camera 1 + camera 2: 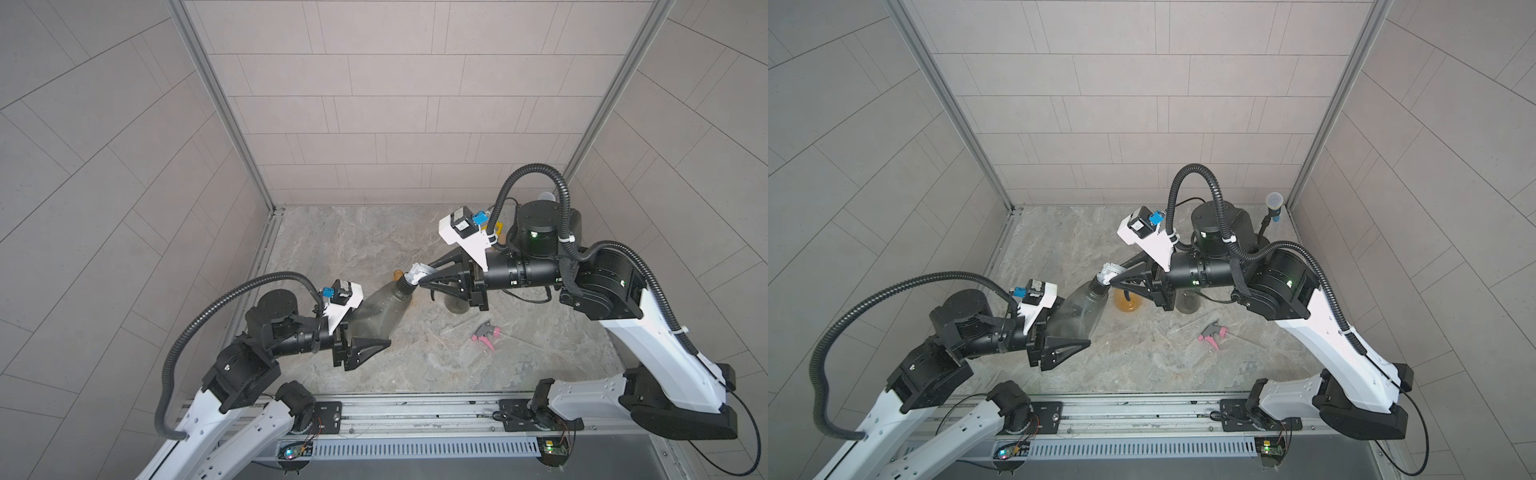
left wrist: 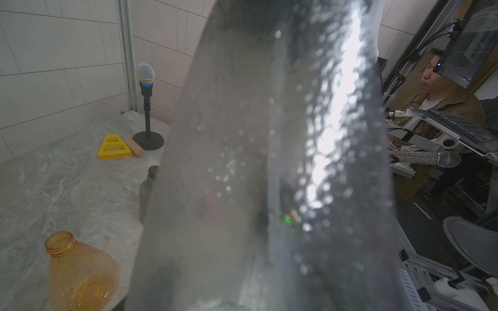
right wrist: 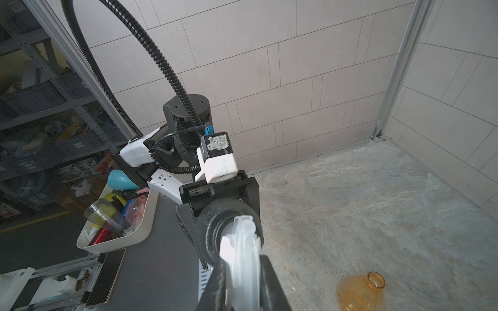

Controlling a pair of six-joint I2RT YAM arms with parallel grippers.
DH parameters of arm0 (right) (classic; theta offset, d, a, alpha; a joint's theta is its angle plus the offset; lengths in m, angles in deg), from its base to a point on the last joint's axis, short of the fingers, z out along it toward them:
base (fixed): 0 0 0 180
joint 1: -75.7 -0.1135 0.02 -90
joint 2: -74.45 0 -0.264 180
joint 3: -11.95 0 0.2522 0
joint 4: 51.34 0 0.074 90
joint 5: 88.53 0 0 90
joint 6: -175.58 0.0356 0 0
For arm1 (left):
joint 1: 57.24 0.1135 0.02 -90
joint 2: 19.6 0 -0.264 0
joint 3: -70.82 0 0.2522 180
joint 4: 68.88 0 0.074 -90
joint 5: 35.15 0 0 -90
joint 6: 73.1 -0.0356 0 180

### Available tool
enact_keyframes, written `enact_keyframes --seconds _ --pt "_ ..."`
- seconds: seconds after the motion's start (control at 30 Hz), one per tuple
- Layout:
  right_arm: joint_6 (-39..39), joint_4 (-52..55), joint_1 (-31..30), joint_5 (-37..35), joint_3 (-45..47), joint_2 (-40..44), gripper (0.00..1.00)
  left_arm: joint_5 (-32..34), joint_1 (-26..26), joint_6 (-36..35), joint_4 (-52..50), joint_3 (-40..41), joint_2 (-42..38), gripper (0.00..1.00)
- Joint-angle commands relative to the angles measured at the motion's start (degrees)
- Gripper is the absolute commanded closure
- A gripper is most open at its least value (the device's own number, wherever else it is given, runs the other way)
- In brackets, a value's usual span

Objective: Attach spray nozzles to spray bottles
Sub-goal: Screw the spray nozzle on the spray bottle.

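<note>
Bottles [image 1: 1079, 311] number three; nozzles [image 1: 1213, 334], at least two.

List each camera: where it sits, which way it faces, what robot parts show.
Both top views: above the front rail, looking down at the table; both arms, left tool and right tool show.
Left wrist: on the left arm, facing along the grey bottle that fills the view; no arm shows.
Right wrist: on the right arm, facing past its fingers and the white nozzle toward the left arm.
Shared: the amber bottle appears in both wrist views.
</note>
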Motion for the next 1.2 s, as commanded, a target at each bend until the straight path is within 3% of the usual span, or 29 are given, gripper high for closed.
enact_keyframes --seconds 0.0,0.17,0.3,0.53,0.6,0.9,1.17 --pt "-0.3 2.08 -2.36 0.44 -0.24 -0.9 0.95 0.91 -0.25 0.78 4.55 -1.56 -0.17 1.0" --pt "0.43 -0.18 -4.05 -2.29 0.85 -0.23 0.63 1.72 -0.24 1.23 5.48 -0.86 -1.2 1.0" --pt "1.08 -2.55 -4.81 -2.92 2.18 0.3 0.5 1.86 -0.25 1.36 5.8 -0.8 -1.46 1.0" --pt "1.59 -5.98 -5.8 -4.9 3.83 2.3 0.37 2.92 -0.25 3.04 8.12 0.14 -2.27 1.0" --pt "1.63 -6.67 -5.89 -5.41 4.32 3.0 0.27 3.81 -0.25 4.08 9.67 0.72 -2.71 1.0" --pt "2.45 -12.71 -5.98 -9.49 8.27 8.05 0.23 13.17 -0.2 11.72 25.25 7.83 -7.26 1.0" --pt "4.63 -25.92 -5.98 -12.29 20.64 16.33 0.23 19.02 -0.25 21.06 45.68 17.55 -8.37 1.0"
